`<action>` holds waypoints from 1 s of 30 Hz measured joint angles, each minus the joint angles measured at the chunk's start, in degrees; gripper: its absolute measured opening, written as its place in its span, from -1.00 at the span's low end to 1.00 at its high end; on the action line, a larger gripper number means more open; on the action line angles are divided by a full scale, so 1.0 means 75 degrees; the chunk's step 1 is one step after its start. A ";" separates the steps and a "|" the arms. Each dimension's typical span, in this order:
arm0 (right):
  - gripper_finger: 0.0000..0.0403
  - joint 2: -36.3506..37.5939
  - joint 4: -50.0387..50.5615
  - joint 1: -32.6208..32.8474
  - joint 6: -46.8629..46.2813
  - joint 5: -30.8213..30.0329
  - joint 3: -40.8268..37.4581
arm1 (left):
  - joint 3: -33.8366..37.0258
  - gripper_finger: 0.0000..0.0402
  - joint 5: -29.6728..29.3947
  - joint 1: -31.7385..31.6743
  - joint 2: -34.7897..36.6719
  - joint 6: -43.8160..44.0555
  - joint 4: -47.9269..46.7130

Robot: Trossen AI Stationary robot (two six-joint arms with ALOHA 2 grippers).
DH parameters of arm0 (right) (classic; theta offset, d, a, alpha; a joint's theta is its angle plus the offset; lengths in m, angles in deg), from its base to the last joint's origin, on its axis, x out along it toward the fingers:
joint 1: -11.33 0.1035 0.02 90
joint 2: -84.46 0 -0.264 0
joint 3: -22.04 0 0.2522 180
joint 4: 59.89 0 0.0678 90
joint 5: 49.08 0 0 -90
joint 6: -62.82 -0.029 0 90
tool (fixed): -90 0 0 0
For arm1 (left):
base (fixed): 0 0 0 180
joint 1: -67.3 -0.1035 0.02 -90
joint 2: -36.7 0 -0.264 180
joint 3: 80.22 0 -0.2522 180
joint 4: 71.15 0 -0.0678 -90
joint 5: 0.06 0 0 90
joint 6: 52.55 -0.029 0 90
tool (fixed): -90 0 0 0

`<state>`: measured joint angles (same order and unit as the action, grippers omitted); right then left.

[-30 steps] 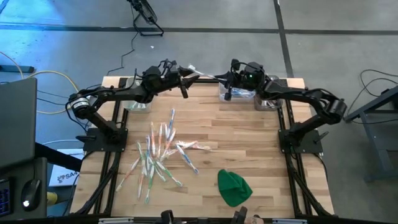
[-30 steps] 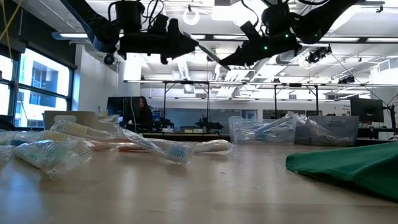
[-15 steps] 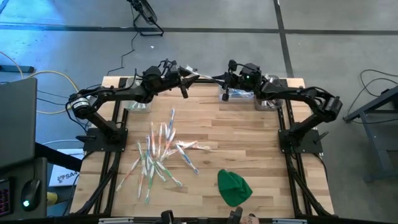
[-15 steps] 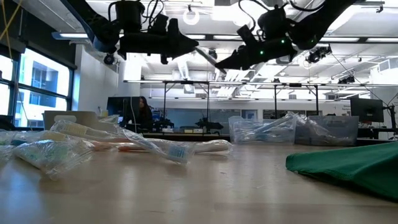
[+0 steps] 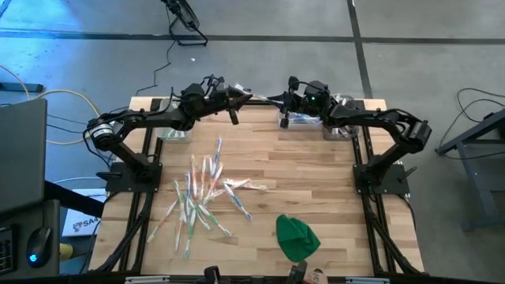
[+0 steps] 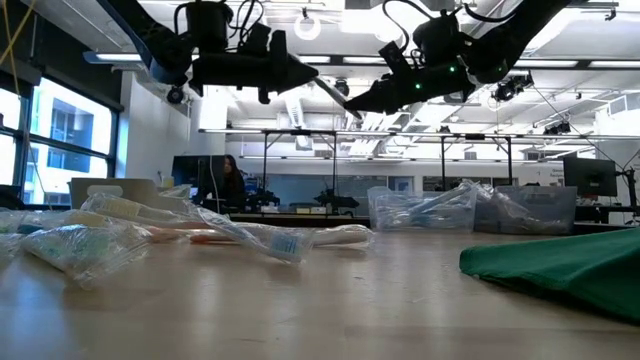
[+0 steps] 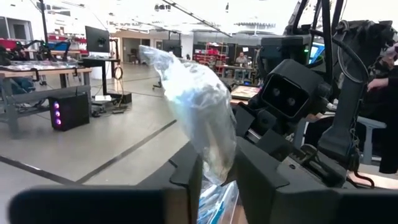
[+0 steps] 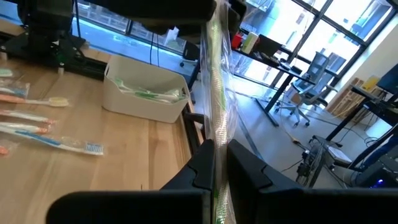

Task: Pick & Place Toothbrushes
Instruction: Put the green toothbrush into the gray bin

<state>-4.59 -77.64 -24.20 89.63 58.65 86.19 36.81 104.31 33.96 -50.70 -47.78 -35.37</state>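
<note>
Toothbrushes [image 5: 203,197] mostly lie in a loose heap on the left-middle of the wooden surface [image 5: 316,173], pale sticks with green, orange and blue bits, criss-crossing so you can't really count them. Off the surface's left edge, down on the floor, there's a white box [image 5: 81,223] with some print on it, too small to read. At the far left corner an opaque beige bin [image 5: 172,130] sits half hidden under the left arm. Above the far edge the left pincer [image 5: 235,98] hangs in the air, pinching one end of a wrapped toothbrush [image 5: 258,96]; from its wrist camera the crinkly wrapper fills the gap between the two fingers and blocks a good chunk of the view. The right pincer [image 5: 281,100] faces it, pressed tight on the other end of that same packet, so it spans between the two. Right below that is a clear bin [image 5: 312,121], contents hard to make out. A green cloth [image 5: 297,237] is bunched near the front right, well apart from the heap. A person [image 6: 225,180] sits far back in the room, partly behind screens.
</note>
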 joint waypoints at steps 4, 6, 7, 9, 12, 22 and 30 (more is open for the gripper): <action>-0.93 0.0000 -0.0002 -0.0010 0.0000 -0.0004 0.0000 | 0.0000 -0.82 0.0002 0.0000 0.0000 0.0005 0.0000; -0.93 0.0000 -0.0002 -0.0015 -0.0003 0.0033 0.0000 | 0.0000 -0.90 0.0009 0.0000 0.0003 0.0026 0.0002; -0.93 0.0000 -0.0002 -0.0015 -0.0003 0.0035 0.0000 | -0.0003 -0.93 0.0009 0.0000 0.0003 0.0029 0.0003; -0.93 0.0000 0.0001 -0.0015 -0.0006 0.0032 0.0000 | -0.0003 -0.95 0.0015 0.0000 0.0003 0.0028 0.0002; -0.93 0.0000 0.0029 -0.0015 -0.0006 0.0035 0.0000 | -0.0003 -0.90 0.0009 0.0000 0.0003 0.0026 -0.0002; -0.48 0.0000 0.0136 0.0018 0.0038 -0.0081 0.0000 | -0.0003 -0.95 -0.0444 -0.0003 0.0003 0.0203 -0.0119; 0.16 0.0160 0.0739 0.0190 0.0021 -0.0955 -0.0008 | -0.0003 -0.95 -0.0828 -0.0017 0.0003 0.0111 -0.0288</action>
<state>-3.39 -72.10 -22.77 89.79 51.49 86.13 36.79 98.10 33.83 -50.67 -46.94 -37.53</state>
